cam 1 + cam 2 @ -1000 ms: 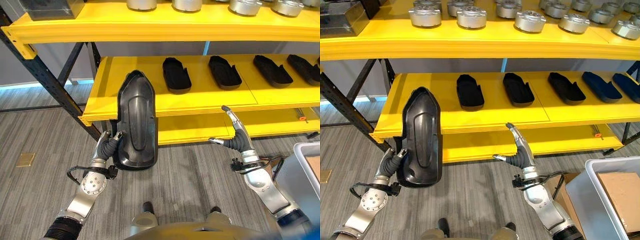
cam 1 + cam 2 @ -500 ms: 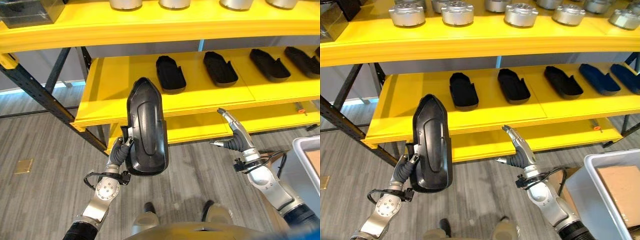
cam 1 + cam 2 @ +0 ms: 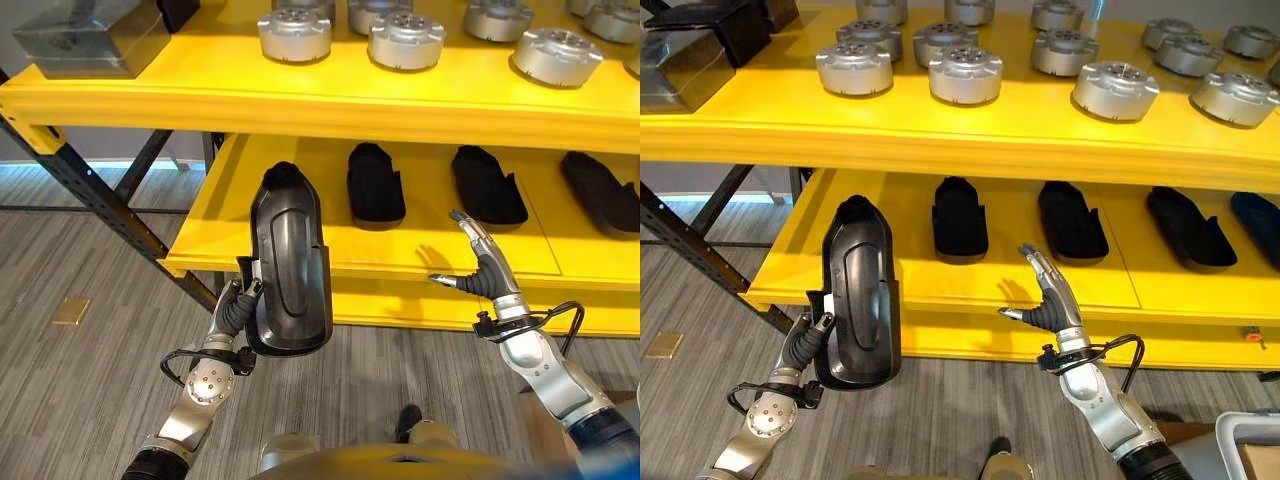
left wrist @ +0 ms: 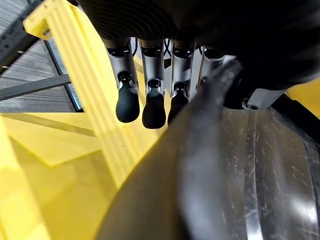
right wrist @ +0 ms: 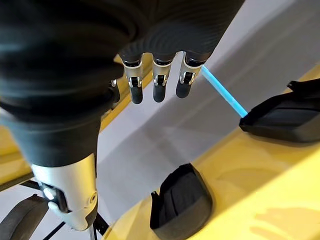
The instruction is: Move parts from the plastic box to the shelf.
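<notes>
Up front, a long glossy black part [image 3: 288, 265], pointed at its top, blunt at its base, with a raised centre rib, stands upright before the middle yellow shelf [image 3: 230, 225]. Left hand [image 3: 235, 308] grips its lower edge from about 8 o'clock, fingers [image 4: 129, 102] curled behind the rim. Right hand [image 3: 1048, 296] hangs at 3 o'clock of it, fingers straight, thumb apart, empty. Right wrist view catches the black parts [image 5: 181, 202] lying on the shelf close up. Silver discs [image 3: 964, 73] line the top tier.
</notes>
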You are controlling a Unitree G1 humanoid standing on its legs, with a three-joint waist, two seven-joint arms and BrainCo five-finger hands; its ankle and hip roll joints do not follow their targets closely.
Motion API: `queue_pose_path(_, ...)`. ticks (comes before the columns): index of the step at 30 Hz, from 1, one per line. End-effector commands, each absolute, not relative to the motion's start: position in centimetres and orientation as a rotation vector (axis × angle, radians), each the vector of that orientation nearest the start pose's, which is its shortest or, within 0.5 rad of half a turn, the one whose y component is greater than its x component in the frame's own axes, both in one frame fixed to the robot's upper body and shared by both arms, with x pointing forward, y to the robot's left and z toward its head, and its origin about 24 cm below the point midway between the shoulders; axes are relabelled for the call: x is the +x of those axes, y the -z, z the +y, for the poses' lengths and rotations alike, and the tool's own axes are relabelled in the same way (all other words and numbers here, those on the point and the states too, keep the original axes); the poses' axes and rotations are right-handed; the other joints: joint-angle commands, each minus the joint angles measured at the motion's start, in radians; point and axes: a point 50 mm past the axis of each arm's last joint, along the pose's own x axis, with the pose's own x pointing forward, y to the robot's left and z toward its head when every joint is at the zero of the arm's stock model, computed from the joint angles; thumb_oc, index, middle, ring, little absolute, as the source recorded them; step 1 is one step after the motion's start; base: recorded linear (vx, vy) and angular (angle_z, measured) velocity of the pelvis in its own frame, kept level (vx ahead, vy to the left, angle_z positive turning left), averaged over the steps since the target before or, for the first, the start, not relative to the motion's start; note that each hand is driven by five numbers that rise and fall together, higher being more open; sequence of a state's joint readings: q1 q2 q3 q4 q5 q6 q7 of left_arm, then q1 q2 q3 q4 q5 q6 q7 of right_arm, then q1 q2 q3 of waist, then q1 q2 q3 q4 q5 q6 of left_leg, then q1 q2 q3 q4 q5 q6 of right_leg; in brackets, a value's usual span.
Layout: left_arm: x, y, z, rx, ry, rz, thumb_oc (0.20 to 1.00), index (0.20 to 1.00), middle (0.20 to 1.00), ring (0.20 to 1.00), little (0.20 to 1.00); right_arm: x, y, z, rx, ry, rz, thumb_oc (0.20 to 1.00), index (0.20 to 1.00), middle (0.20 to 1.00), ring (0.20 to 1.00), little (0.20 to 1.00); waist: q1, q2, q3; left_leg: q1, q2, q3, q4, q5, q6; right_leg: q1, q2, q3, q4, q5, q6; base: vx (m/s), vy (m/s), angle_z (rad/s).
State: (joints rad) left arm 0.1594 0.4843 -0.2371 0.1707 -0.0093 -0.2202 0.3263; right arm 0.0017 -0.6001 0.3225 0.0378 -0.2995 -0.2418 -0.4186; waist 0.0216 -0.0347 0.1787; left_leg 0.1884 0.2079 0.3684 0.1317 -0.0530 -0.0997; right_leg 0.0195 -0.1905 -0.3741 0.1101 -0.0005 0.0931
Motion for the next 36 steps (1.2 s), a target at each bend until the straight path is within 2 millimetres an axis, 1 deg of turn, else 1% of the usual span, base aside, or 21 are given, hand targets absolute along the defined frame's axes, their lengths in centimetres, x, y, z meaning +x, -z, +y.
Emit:
queue_pose_path(1, 21.9, -3.0, 20.8, 0.465, -0.037, -0.097, 0.2, 0.2, 0.2, 0.2, 0.2, 24.3, -7.0, -18.9, -0.768, -0.001, -0.383, 1.0, 1.0, 1.0, 1.0, 1.0, 0.01, -0.04, -0.024, -0.047, -0.141, 0.054, 0.087, -0.154, 0.088, 0.016, 0.03, -0.035, -0.029, 0.012, 0.043, 0.17, -0.139, -0.07)
queue_pose_path(4, 21.8, -3.4, 21.0, 0.469, -0.066, -0.128, 0.2, 0.2, 0.2, 0.2, 0.2, 24.2, -6.8, -19.2, -0.749, 0.025, -0.374, 1.0, 1.0, 1.0, 1.0, 1.0, 0.009, -0.038, -0.023, -0.07, -0.122, 0.062, 0.149, -0.142, 0.075, 0.039, 0.041, -0.032, -0.045, -0.002, 0.028, 0.21, -0.186, -0.06)
queue_pose_path(6, 21.9, -3.8, 21.4, 0.476, -0.103, -0.138, 0.2, 0.2, 0.2, 0.2, 0.2, 24.1, -7.1, -19.3, -0.692, 0.029, -0.384, 1.0, 1.0, 1.0, 1.0, 1.0, 0.0, -0.029, -0.023, -0.086, -0.107, 0.069, 0.213, -0.128, 0.063, 0.04, 0.052, -0.031, -0.039, -0.023, 0.011, 0.18, -0.173, -0.19)
queue_pose_path(8, 22.1, -4.3, 21.9, 0.484, -0.131, -0.15, 0.2, 0.2, 0.2, 0.2, 0.2, 23.9, -7.5, -19.6, -0.685, 0.034, -0.392, 1.0, 1.0, 1.0, 1.0, 1.0, -0.009, -0.019, -0.021, -0.127, -0.076, 0.075, 0.355, -0.056, 0.023, 0.054, 0.072, -0.029, -0.052, -0.043, -0.016, 0.12, -0.183, -0.11)
queue_pose_path(9, 22.4, -4.5, 22.1, 0.488, -0.146, -0.158, 0.2, 0.2, 0.2, 0.2, 0.2, 23.8, -7.7, -19.6, -0.681, 0.036, -0.407, 1.0, 1.0, 1.0, 1.0, 1.0, -0.011, -0.017, -0.009, -0.189, -0.06, 0.058, 0.464, -0.028, 0.009, 0.06, 0.08, -0.01, -0.053, -0.05, -0.025, 0.09, -0.156, -0.13)
queue_pose_path(10, 22.4, -4.5, 22.1, 0.487, -0.148, -0.157, 0.2, 0.2, 0.2, 0.2, 0.2, 23.8, -7.7, -19.6, -0.682, 0.035, -0.408, 1.0, 1.0, 1.0, 1.0, 1.0, -0.012, -0.016, -0.009, -0.195, -0.056, 0.057, 0.474, -0.029, 0.009, 0.059, 0.081, -0.008, -0.052, -0.051, -0.026, 0.12, -0.059, -0.33)
queue_pose_path(11, 22.6, -4.7, 22.6, 0.48, -0.176, -0.146, 0.2, 0.2, 0.2, 0.2, 0.2, 23.7, -7.9, -19.4, -0.692, 0.023, -0.425, 1.0, 1.0, 1.0, 1.0, 1.0, -0.026, -0.009, -0.004, -0.193, -0.024, 0.07, 0.432, -0.034, 0.017, 0.047, 0.083, 0.007, -0.03, -0.065, -0.025, 0.12, 0.131, -0.39)
queue_pose_path(12, 22.5, -4.8, 23.0, 0.48, -0.189, -0.142, 0.2, 0.2, 0.2, 0.2, 0.2, 23.6, -8.1, -19.4, -0.698, 0.021, -0.432, 1.0, 1.0, 1.0, 1.0, 1.0, -0.04, -0.004, -0.01, -0.15, -0.007, 0.085, 0.318, -0.047, 0.029, 0.032, 0.077, 0.006, -0.006, -0.072, -0.02, 0.14, 0.204, -0.35)
queue_pose_path(14, 22.2, -4.7, 23.2, 0.48, -0.186, -0.132, 0.2, 0.2, 0.2, 0.2, 0.2, 23.3, -8.2, -19.5, -0.703, 0.027, -0.431, 1.0, 1.0, 1.0, 1.0, 1.0, -0.046, -0.001, -0.014, -0.108, 0.0, 0.089, 0.198, -0.028, 0.027, 0.027, 0.068, 0.009, 0.009, -0.075, -0.014, 0.1, 0.262, -0.25)
queue_pose_path(15, 22.0, -4.5, 23.3, 0.487, -0.175, -0.128, 0.2, 0.2, 0.2, 0.2, 0.2, 22.9, -8.4, -19.3, -0.802, 0.011, -0.494, 1.0, 1.0, 1.0, 1.0, 1.0, -0.048, 0.005, -0.02, -0.097, 0.038, 0.058, 0.088, 0.016, 0.005, 0.036, 0.062, 0.022, 0.014, -0.085, -0.007, 0.12, 0.327, -0.19)
queue_pose_path(17, 21.6, -4.0, 23.0, 0.485, -0.149, -0.122, 0.2, 0.2, 0.2, 0.2, 0.2, 22.9, -8.4, -19.3, -0.83, -0.01, -0.511, 1.0, 1.0, 1.0, 1.0, 1.0, -0.037, 0.014, -0.019, -0.114, 0.108, 0.016, 0.007, 0.121, -0.032, 0.054, 0.053, 0.044, 0.009, -0.094, -0.004, 0.12, 0.354, -0.16)
queue_pose_path(19, 21.1, -3.5, 22.8, 0.476, -0.138, -0.108, 0.2, 0.2, 0.2, 0.2, 0.2, 22.7, -8.3, -19.4, -0.826, -0.007, -0.513, 1.0, 1.0, 1.0, 1.0, 1.0, -0.035, 0.018, -0.017, -0.131, 0.153, -0.008, -0.017, 0.18, -0.049, 0.058, 0.042, 0.056, 0.014, -0.103, -0.003, 0.08, 0.364, -0.61)
queue_pose_path(20, 20.9, -3.3, 22.7, 0.468, -0.139, -0.1, 0.2, 0.2, 0.2, 0.2, 0.2, 22.6, -8.3, -19.5, -0.826, 0.012, -0.536, 1.0, 1.0, 1.0, 1.0, 1.0, -0.038, 0.023, -0.013, -0.142, 0.167, -0.022, -0.028, 0.186, -0.05, 0.056, 0.027, 0.063, 0.034, -0.115, 0.001, 0.09, 0.488, -0.66)
queue_pose_path(22, 20.9, -3.2, 22.6, 0.469, -0.141, -0.096, 0.2, 0.2, 0.2, 0.2, 0.2, 22.4, -8.9, -20.0, -0.771, 0.118, -0.582, 1.0, 1.0, 1.0, 1.0, 1.0, -0.05, 0.03, -0.005, -0.125, 0.146, 0.002, -0.031, 0.134, -0.041, 0.047, 0.008, 0.059, 0.08, -0.135, 0.01, 0.07, 0.438, -0.37)
queue_pose_path(23, 21.0, -3.2, 22.5, 0.47, -0.139, -0.103, 0.2, 0.2, 0.2, 0.2, 0.2, 22.3, -9.0, -20.1, -0.758, 0.144, -0.594, 1.0, 1.0, 1.0, 1.0, 1.0, -0.053, 0.03, -0.003, -0.124, 0.14, 0.009, -0.029, 0.125, -0.038, 0.046, 0.008, 0.057, 0.085, -0.138, 0.01, 0.03, 0.334, -0.17)
queue_pose_path(24, 21.2, -3.3, 22.4, 0.474, -0.139, -0.108, 0.2, 0.2, 0.2, 0.2, 0.2, 22.4, -9.1, -20.5, -0.737, 0.196, -0.591, 1.0, 1.0, 1.0, 1.0, 1.0, -0.059, 0.034, 0.001, -0.124, 0.113, 0.017, -0.032, 0.085, -0.023, 0.038, -0.002, 0.058, 0.106, -0.14, 0.016, 0.03, 0.282, -0.05)
queue_pose_path(26, 21.3, -3.1, 22.5, 0.474, -0.142, -0.101, 0.2, 0.2, 0.2, 0.2, 0.2, 22.4, -8.9, -20.7, -0.691, 0.239, -0.576, 1.0, 1.0, 1.0, 1.0, 1.0, -0.061, 0.037, 0.006, -0.118, 0.079, 0.012, -0.04, 0.066, -0.009, 0.029, -0.007, 0.071, 0.11, -0.129, 0.028, 0.02, 0.281, 0.08)
queue_pose_path(31, 21.1, -3.5, 22.7, 0.488, -0.151, -0.124, 0.2, 0.2, 0.2, 0.2, 0.2, 22.3, -8.7, -20.1, -0.703, 0.216, -0.583, 1.0, 1.0, 1.0, 1.0, 1.0, -0.049, 0.047, 0.016, -0.112, 0.015, -0.015, -0.092, 0.062, 0.011, 0.009, -0.019, 0.096, 0.061, -0.079, 0.063, -0.02, 0.177, -0.01)
queue_pose_path(33, 21.0, -3.6, 23.0, 0.498, -0.158, -0.132, 0.2, 0.2, 0.2, 0.2, 0.2, 22.2, -8.8, -20.1, -0.706, 0.211, -0.591, 1.0, 1.0, 1.0, 1.0, 1.0, -0.043, 0.047, 0.022, -0.118, 0.006, -0.025, -0.093, 0.059, 0.015, 0.004, -0.023, 0.102, 0.055, -0.071, 0.07, -0.04, 0.052, -0.03)
queue_pose_path(34, 20.9, -3.7, 23.2, 0.508, -0.163, -0.139, 0.2, 0.2, 0.2, 0.2, 0.2, 22.2, -8.9, -20.1, -0.713, 0.208, -0.601, 1.0, 1.0, 1.0, 1.0, 1.0, -0.036, 0.046, 0.027, -0.125, 0.0, -0.031, -0.093, 0.057, 0.02, -0.003, -0.027, 0.101, 0.054, -0.067, 0.076, -0.13, 0.026, 0.13)
queue_pose_path(36, 21.8, -4.9, 23.7, 0.544, -0.191, -0.191, 0.2, 0.2, 0.2, 0.2, 0.2, 23.1, -9.5, -19.7, -0.724, 0.219, -0.624, 1.0, 1.0, 1.0, 1.0, 1.0, -0.005, 0.037, 0.046, -0.158, -0.013, -0.044, -0.079, 0.05, 0.031, -0.021, -0.039, 0.091, 0.056, -0.063, 0.085, -0.13, -0.004, 0.28)
